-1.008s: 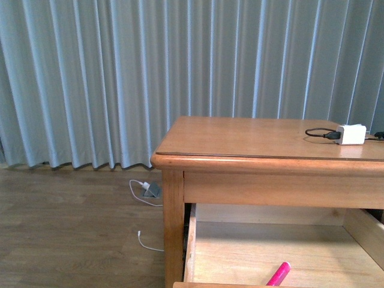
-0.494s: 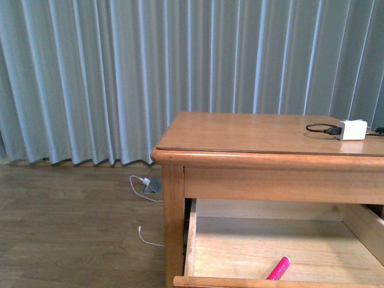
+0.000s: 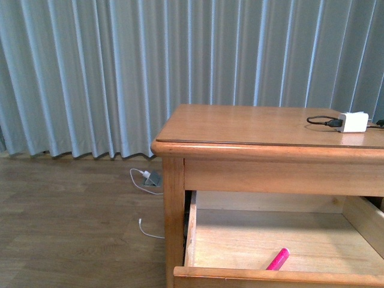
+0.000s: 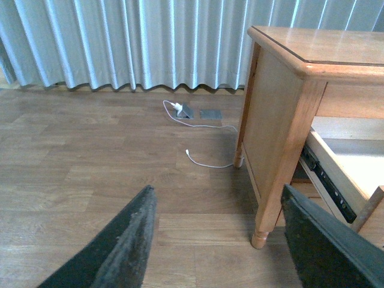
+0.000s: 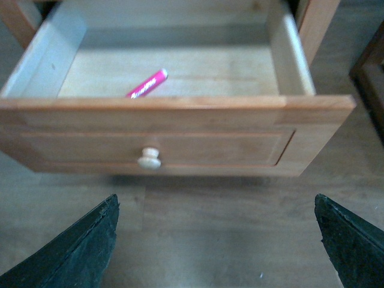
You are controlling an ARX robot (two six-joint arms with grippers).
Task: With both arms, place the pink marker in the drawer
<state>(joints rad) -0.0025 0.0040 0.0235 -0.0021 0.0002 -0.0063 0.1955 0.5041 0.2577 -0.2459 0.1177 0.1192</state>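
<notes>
The pink marker [image 3: 278, 260] lies on the pale floor of the open drawer [image 3: 240, 276], near its front wall. It also shows in the right wrist view [image 5: 147, 83], inside the drawer [image 5: 180, 129], whose round knob [image 5: 149, 158] faces my right gripper. My right gripper [image 5: 216, 207] is open and empty, back from the drawer front, over the floor. My left gripper [image 4: 219, 195] is open and empty, over the wooden floor left of the dresser [image 4: 282, 114]. Neither arm shows in the front view.
A white charger [image 3: 352, 122] with a black cable lies on the dresser top [image 3: 252, 126]. A white cable [image 4: 204, 159] and a grey floor socket [image 4: 210, 113] lie on the wood floor by the curtain [image 3: 120, 72]. A dark piece of furniture [image 5: 369, 66] stands right of the drawer.
The front view has shifted: the dresser and drawer now sit higher in the picture and more of the drawer's front edge shows. The marker lies in the same place in the drawer.
</notes>
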